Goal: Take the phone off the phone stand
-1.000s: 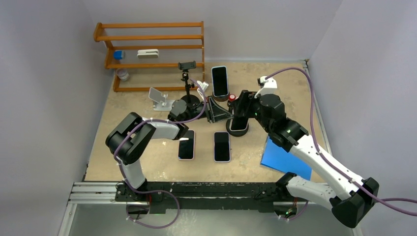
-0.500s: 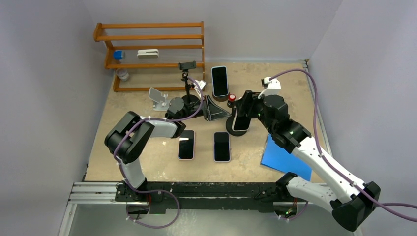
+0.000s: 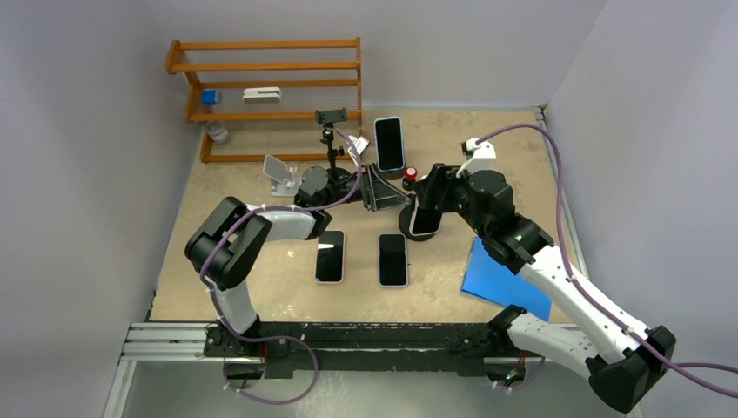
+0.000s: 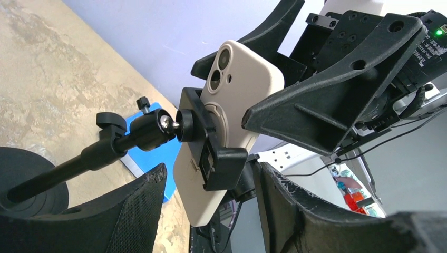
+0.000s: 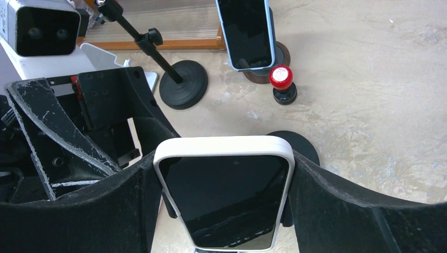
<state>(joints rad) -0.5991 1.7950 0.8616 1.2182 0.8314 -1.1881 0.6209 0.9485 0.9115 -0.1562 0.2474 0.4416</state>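
A phone in a cream-white case (image 5: 224,195) stands in the black clamp of a phone stand (image 4: 211,153), whose ball-joint arm (image 4: 105,147) runs down to a round base (image 3: 405,228). My right gripper (image 5: 224,161) is shut on the phone, one finger pressed to each long edge, with the dark screen facing its camera. The left gripper (image 4: 208,168) sits behind the phone (image 4: 232,105) with its jaws open, one either side of the clamp and not touching it. The top view shows both grippers meeting at the phone (image 3: 424,218) in mid-table.
Two phones (image 3: 330,256) (image 3: 392,259) lie flat near the front. A blue-cased phone (image 3: 389,144) stands on a round holder at the back, beside a red-topped knob (image 3: 410,173). There are also a tripod stand (image 3: 331,117), a white folding stand (image 3: 280,170), a wooden rack (image 3: 265,87) and a blue sheet (image 3: 500,279).
The left gripper's jaws have spread apart around the clamp. The right gripper has kept its hold on the phone and shifted slightly.
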